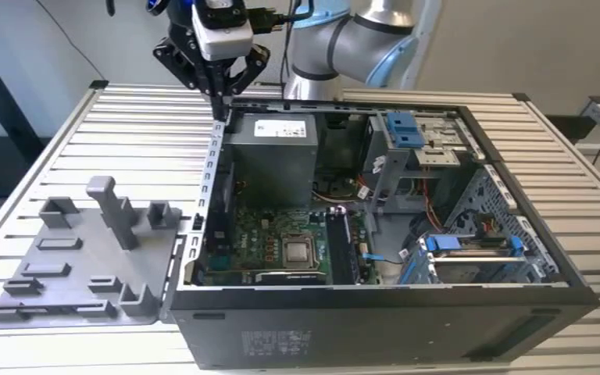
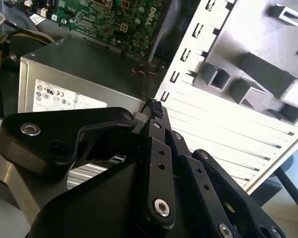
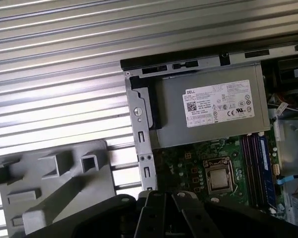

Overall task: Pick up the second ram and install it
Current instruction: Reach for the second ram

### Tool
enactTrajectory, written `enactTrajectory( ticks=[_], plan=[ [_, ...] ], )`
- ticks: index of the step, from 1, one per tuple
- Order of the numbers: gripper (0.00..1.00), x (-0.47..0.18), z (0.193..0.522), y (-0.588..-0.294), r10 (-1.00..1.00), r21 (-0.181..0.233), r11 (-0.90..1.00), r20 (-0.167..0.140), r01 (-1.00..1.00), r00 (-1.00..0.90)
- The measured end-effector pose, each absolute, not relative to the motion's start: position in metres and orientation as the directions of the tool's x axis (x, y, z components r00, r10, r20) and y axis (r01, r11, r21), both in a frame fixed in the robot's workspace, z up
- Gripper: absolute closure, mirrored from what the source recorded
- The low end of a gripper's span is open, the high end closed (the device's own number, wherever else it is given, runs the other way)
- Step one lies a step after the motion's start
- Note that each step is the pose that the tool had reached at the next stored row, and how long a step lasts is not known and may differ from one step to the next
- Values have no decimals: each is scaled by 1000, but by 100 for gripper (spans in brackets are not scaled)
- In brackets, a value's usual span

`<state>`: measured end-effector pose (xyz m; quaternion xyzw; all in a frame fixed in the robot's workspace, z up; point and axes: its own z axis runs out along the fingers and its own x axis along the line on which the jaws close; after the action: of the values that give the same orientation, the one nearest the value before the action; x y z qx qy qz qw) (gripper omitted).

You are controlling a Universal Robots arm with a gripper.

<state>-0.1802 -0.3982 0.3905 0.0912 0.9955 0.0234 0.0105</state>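
I have the tool [image 1: 219, 105] hanging above the back corner of the open computer case [image 1: 383, 289], on the exterior view's left, just over the edge of the power supply [image 1: 269, 152]; in the second wrist view its fingertips [image 2: 154, 109] are pressed together, with nothing between them that I can make out; the grey tray [image 1: 60, 273] on the bench [image 1: 123, 125] carries just its own upright blocks; in the first wrist view a dark, bluish strip, which I take for the second ram [image 3: 264, 166], stands edge-on in the slots beside the processor socket [image 3: 219, 179]; I judge it seated, which would explain an empty tool held well clear of the board.
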Motion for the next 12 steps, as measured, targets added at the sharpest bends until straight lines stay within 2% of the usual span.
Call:
enactTrajectory(
  ticks=[12],
  plan=[
    [89,-201,387,-398,144,49,989,-17,143,-990]
  ],
)
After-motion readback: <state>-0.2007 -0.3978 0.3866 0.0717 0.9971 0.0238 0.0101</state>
